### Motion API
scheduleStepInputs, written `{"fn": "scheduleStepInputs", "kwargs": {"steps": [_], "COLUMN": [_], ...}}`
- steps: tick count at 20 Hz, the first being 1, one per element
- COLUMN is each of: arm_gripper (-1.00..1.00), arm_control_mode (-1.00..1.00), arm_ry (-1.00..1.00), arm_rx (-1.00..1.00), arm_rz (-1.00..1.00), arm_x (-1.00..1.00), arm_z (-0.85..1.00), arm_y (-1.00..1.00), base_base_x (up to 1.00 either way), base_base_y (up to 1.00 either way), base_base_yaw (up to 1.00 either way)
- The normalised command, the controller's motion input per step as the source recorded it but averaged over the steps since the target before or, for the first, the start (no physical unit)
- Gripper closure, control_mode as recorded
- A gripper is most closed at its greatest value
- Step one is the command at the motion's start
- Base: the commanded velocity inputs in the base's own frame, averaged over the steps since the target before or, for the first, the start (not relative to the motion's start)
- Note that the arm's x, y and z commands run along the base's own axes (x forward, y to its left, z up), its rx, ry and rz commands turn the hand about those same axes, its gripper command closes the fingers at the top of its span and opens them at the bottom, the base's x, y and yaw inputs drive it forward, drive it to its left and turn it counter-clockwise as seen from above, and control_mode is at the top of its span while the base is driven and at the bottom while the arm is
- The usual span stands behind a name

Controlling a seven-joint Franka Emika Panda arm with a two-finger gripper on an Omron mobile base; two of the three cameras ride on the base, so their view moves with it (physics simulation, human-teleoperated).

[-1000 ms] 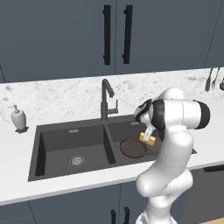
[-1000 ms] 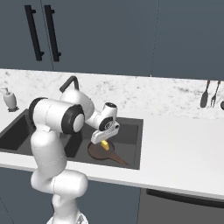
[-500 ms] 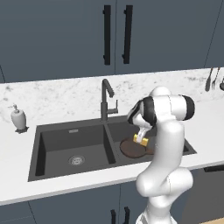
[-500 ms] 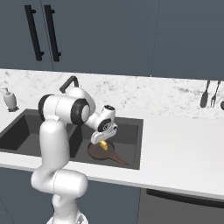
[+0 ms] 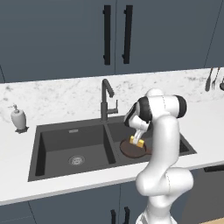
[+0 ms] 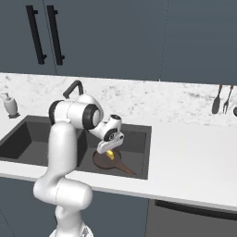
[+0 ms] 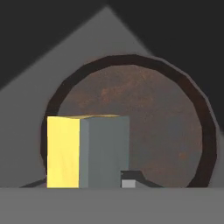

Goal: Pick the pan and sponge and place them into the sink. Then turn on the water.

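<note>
My gripper (image 5: 137, 139) (image 6: 109, 151) is shut on the sponge (image 5: 137, 141) (image 6: 110, 154) (image 7: 85, 151), a yellow block with a grey-green face. It hangs low inside the right basin of the dark sink (image 5: 70, 129) (image 6: 135, 139). Just below it, the round brown pan (image 5: 129, 150) (image 6: 102, 161) (image 7: 148, 127) lies on the basin floor, its handle pointing to the front right. In the hand view the sponge covers the pan's lower left part. Water is not in view at the spout of the dark faucet (image 5: 106, 99) (image 6: 74, 87).
A white soap dispenser (image 5: 18, 118) (image 6: 9, 105) stands on the marble counter left of the sink. Dark utensils (image 6: 217, 99) hang on the wall at the far right. The left basin has a silver drain (image 5: 76, 160). Dark cabinets run above.
The arm's elbow has swung left. The gripper has drifted slightly left and down with the sponge, staying over the pan.
</note>
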Motion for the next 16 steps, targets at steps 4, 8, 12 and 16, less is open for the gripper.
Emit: {"fn": "scheduleStepInputs", "kwargs": {"steps": [4,8,12,16], "arm_gripper": [-1.0,-1.0,-1.0,-1.0], "arm_control_mode": [-1.0,-1.0,-1.0,-1.0], "arm_ry": [0.0,0.0,0.0,-0.11], "arm_rx": [0.0,0.0,0.0,0.0], "arm_rz": [0.0,0.0,0.0,-0.01], "arm_x": [0.03,0.0,0.0,0.0], "arm_z": [-0.26,-0.43,-0.11,0.31], "arm_y": [0.0,0.0,0.0,0.0], "base_base_x": [0.0,0.0,0.0,0.0], "base_base_y": [0.0,0.0,0.0,0.0], "base_base_yaw": [0.0,0.0,0.0,0.0]}}
